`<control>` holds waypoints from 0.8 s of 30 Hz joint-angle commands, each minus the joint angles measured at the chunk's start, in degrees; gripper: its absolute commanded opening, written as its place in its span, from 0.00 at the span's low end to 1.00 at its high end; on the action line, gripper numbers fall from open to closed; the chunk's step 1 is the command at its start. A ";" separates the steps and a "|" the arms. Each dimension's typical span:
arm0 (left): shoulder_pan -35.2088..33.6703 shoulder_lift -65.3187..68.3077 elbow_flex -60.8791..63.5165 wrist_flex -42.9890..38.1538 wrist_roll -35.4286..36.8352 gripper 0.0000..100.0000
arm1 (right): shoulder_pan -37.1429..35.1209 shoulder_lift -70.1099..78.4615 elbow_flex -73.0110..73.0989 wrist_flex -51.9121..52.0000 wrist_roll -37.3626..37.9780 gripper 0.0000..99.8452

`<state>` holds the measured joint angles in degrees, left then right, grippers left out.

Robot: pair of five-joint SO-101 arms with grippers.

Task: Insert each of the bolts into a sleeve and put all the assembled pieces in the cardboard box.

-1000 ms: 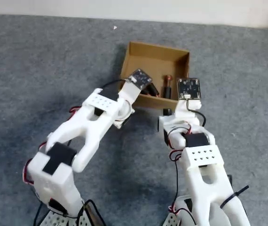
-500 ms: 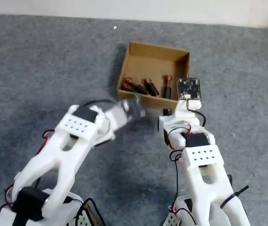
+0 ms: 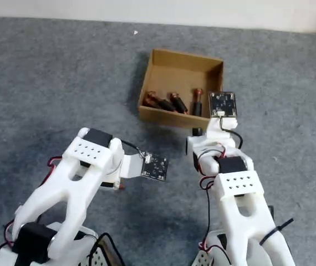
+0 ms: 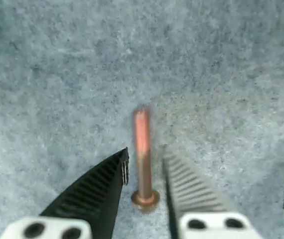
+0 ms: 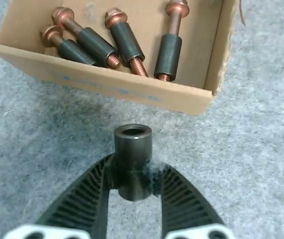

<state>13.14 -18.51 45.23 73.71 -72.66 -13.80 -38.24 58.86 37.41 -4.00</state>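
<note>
1. Four assembled pieces (image 5: 123, 42), each a copper-coloured bolt pushed through a dark cylindrical sleeve, lie side by side on the floor of the open brown cardboard box (image 5: 107, 82), against its near wall.
2. That box (image 3: 202, 60) sits on the grey carpeted tabletop (image 3: 47, 83), toward the far edge and about midway between the left and right edges.
3. One loose dark metal sleeve (image 5: 132, 144) stands upright in the right gripper (image 5: 133, 167), open bore upward. The two black ribbed fingers (image 5: 99, 189) are clamped on its lower half.
4. This sleeve hangs just in front of the box's near wall, outside the box and close to its near right corner. In the high view it shows as a small dark cylinder (image 3: 197, 132) at the tip of the right arm.
5. One bare copper-coloured bolt (image 4: 142, 134) lies between the fingers of the left gripper (image 4: 144, 155), flanged head toward the wrist and threaded end pointing away.
6. The left fingers (image 4: 104, 184) stand apart, one on each side of the bolt's shank, with a narrow gap showing on both sides, so they are not closed on it.
7. From above, the left arm is nearer the tabletop's near edge, well apart from the box, with the bolt's threaded end peeking out beside its wrist.
</note>
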 commanded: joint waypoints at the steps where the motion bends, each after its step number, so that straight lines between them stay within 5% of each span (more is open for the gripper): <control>1: -1.54 -1.98 -4.35 0.79 6.95 0.17 | 0.75 -1.80 -0.66 -1.98 -0.35 0.00; 5: -2.24 -1.98 -9.36 1.23 18.20 0.11 | 0.75 -1.80 -0.66 -1.98 -0.35 0.00; 12: -2.15 -1.98 -12.79 10.37 51.34 0.00 | 0.75 -1.80 -0.66 -1.98 -0.35 0.00; 24: -12.97 -1.54 -11.47 10.90 97.67 0.01 | 0.75 -1.98 -0.66 -1.98 -0.35 0.00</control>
<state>4.18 -18.68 35.12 84.00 11.47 -13.80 -38.24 58.86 37.41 -4.00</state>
